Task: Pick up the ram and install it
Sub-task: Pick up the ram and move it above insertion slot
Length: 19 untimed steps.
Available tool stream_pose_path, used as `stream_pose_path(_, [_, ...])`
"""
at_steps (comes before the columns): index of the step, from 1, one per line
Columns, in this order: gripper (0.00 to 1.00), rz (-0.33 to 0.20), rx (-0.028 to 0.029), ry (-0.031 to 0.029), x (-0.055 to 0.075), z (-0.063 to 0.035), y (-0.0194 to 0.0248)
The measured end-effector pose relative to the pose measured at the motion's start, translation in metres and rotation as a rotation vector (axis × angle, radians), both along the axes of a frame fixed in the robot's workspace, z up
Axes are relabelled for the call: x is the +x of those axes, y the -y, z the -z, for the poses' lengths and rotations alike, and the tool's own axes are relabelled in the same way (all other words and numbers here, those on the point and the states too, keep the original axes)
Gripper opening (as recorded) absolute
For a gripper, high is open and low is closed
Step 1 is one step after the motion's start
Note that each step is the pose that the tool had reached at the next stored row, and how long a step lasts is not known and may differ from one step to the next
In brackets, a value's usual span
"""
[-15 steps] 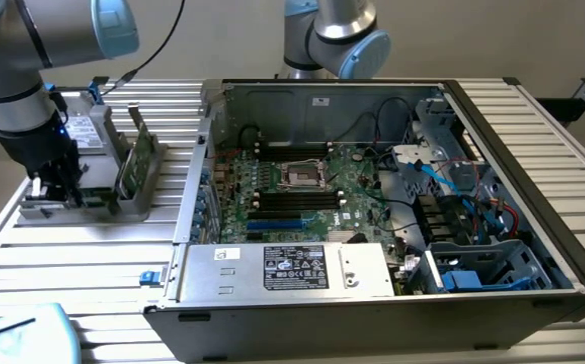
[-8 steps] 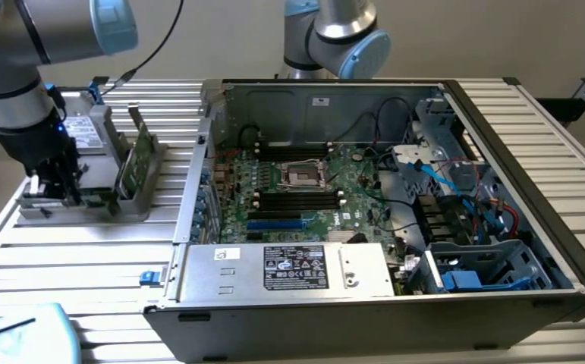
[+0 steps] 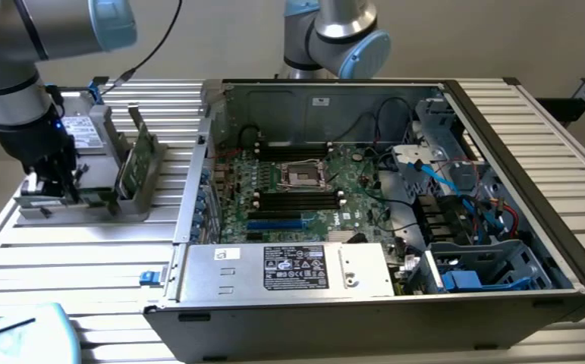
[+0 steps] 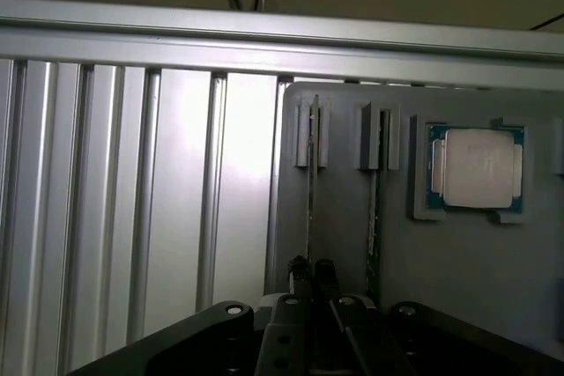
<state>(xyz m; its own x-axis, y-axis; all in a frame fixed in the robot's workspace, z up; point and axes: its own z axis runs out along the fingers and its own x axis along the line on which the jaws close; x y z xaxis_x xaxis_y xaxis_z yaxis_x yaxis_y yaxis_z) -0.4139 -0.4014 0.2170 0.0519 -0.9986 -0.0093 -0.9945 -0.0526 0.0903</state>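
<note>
Pincer: the black two-fingered pincer is closed on the middle of the ram, one fingertip on each flat side. In the exterior view the pincer hangs from the grey arm at that view's left, down in the holder.
Ram: the long, thin green circuit-board stick, seen edge-on in the wrist view. It stands on edge in the holder, its far end seated between a pair of grey guide ribs.
Holder: a flat grey plastic fixture with ribbed slots and a square recess. It lies on the bench at the exterior view's left, well apart from the motherboard.
Neighbour stick: a second green board stick stands on edge in the slot just beside the ram, and parallel to it.
Processor: a square silver-lidded chip on a green board lies flat in the holder's recess, beyond the second stick.
Drive: a grey boxy unit with a white label sits at the holder's far end.
Bench: ribbed aluminium slats carry the holder and the case.
Case: an open black and grey computer case lies on its side to the exterior view's right of the holder.
Motherboard: a green board in the case floor, with long black memory slots near its middle.
Power supply: a silver box with a black label fills the case's near edge.
</note>
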Motion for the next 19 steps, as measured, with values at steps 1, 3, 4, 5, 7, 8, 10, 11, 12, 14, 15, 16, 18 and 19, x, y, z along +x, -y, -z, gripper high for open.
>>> stream_pose_path(1, [0.14,0.000,0.0001,0.0000,0.000,-0.0010,0.0000])
stream_pose_path(3, [0.14,0.000,0.0002,-0.0004,0.000,-0.0031,0.0000])
stream_pose_path(4, [0.14,0.000,0.0001,-0.0005,0.000,-0.0042,0.0000])
stream_pose_path(5, [0.14,0.000,0.0002,-0.0005,0.000,-0.0055,0.0000])
stream_pose_path(7, [0.14,0.000,0.0002,-0.0008,0.000,-0.0085,0.0000])
stream_pose_path(8, [0.14,0.000,0.0001,-0.0008,0.000,-0.0100,0.0000])
stream_pose_path(10, [0.14,0.000,0.0002,-0.0008,0.000,-0.0130,0.0000])
stream_pose_path(11, [0.14,0.000,0.0002,-0.0008,0.000,-0.0144,0.0000])
stream_pose_path(12, [0.14,0.000,0.0002,-0.0007,0.000,-0.0160,0.0000])
stream_pose_path(14, [0.14,0.000,0.0002,-0.0007,0.000,-0.0199,0.0000])
stream_pose_path(15, [0.14,0.000,0.0002,-0.0008,0.000,-0.0220,0.0000])
stream_pose_path(16, [0.14,0.000,0.0001,-0.0008,0.000,-0.0242,0.0000])
stream_pose_path(18, [0.14,0.001,0.0002,-0.0007,0.000,-0.0286,0.0000])
stream_pose_path(19, [0.14,0.001,0.0002,-0.0007,0.000,-0.0310,0.0000])
